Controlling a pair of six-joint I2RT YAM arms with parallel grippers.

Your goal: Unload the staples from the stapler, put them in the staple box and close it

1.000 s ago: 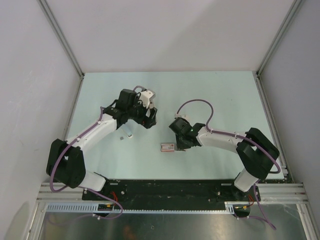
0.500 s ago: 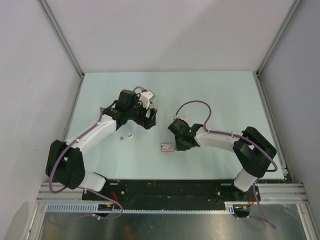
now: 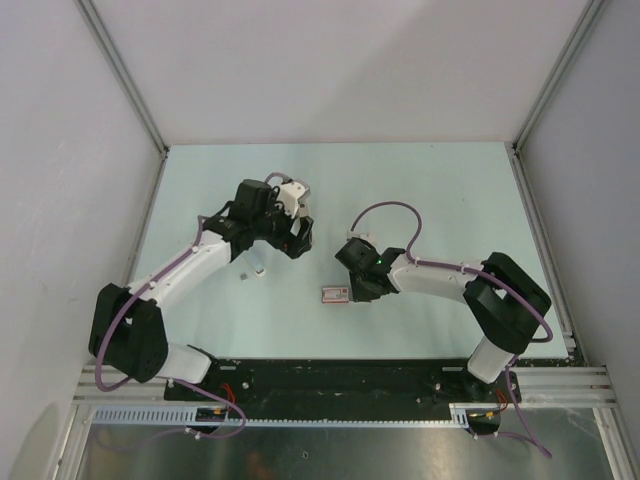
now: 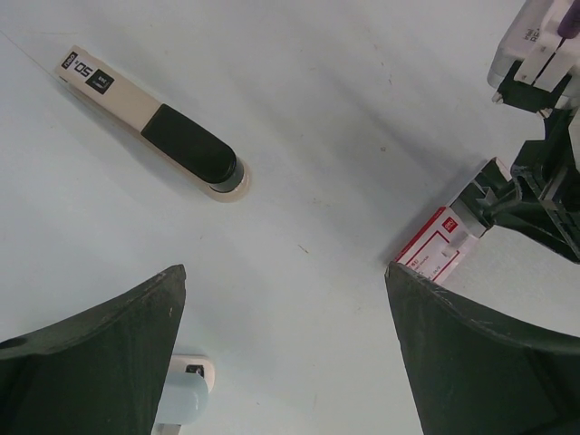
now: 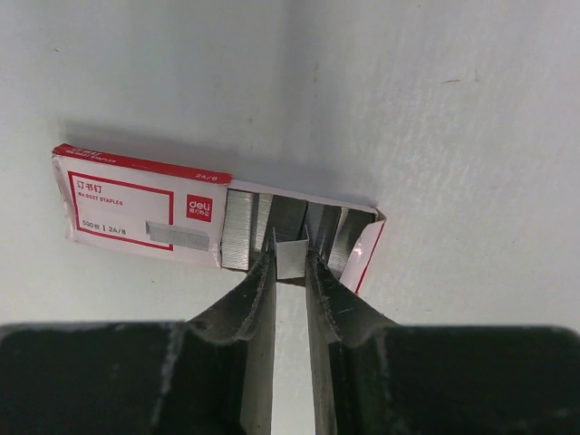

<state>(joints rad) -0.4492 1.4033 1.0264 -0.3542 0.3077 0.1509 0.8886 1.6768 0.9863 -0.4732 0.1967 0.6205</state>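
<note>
Pinching a short strip of staples (image 5: 292, 261) narrowly in right gripper (image 5: 290, 243) at the mouth of the packet (image 5: 136, 204). Risking a snag on the flap, a shove of the loose packet along the table (image 4: 317, 91), or a dropped strip. Hovering with left gripper (image 4: 281, 281) wide and empty; stapler (image 4: 154, 127) lying flat, well apart from packet.

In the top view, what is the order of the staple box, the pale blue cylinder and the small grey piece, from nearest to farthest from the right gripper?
From the right gripper, pinching staples:
1. staple box, at its fingertips.
2. pale blue cylinder, well to the left.
3. small grey piece, just beyond the cylinder, leftmost.
</note>
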